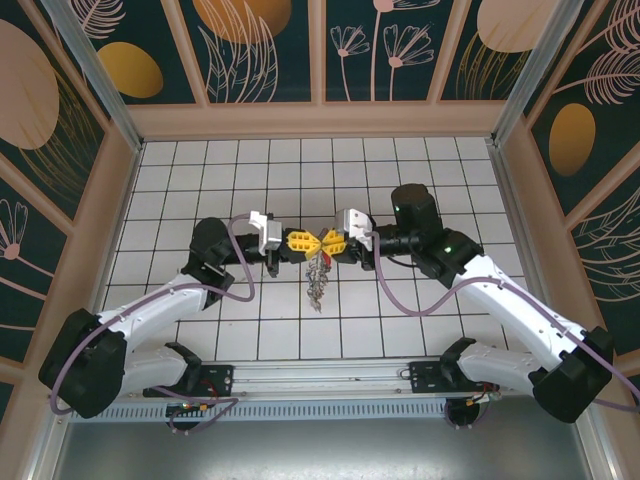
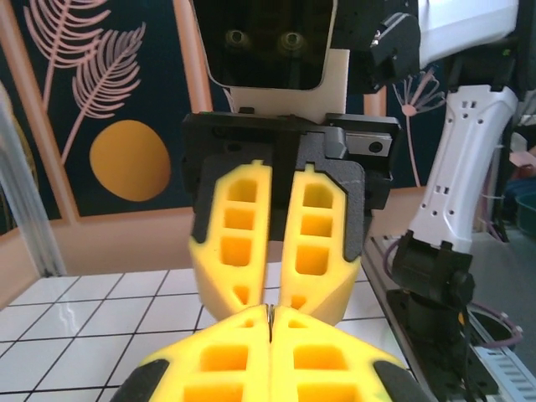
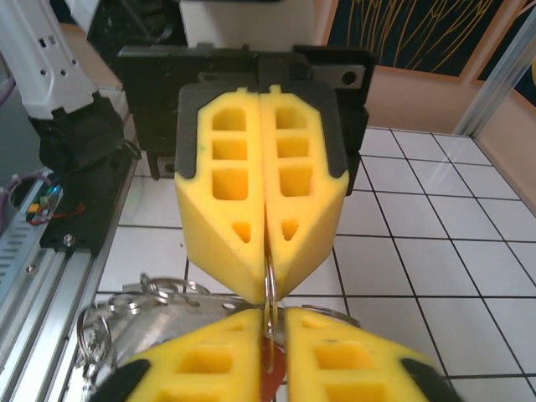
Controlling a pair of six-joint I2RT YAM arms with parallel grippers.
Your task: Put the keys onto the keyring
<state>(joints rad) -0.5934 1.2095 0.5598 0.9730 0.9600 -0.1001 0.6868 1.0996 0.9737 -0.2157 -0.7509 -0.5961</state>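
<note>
My two grippers meet tip to tip above the middle of the tiled floor. The left gripper [image 1: 312, 241] is shut on the thin silvery keyring [image 3: 270, 289], which stands on edge between both pairs of yellow fingers. The right gripper [image 1: 325, 242] is closed on the same ring from the other side, leaving only a narrow slit [image 3: 270, 322]. In the left wrist view a sliver of the ring's wire [image 2: 271, 322] shows between my shut fingers [image 2: 218, 360]. The keys [image 1: 318, 282] hang in a silvery bunch below the ring. A red key head [image 3: 272, 381] sits just under the right fingers.
Small metal rings and silvery keys [image 3: 138, 322] hang to the left in the right wrist view. The white tiled floor [image 1: 200, 180] is walled in by patterned panels [image 1: 260, 50]. A rail with cables [image 1: 330, 385] runs along the near edge by the arm bases.
</note>
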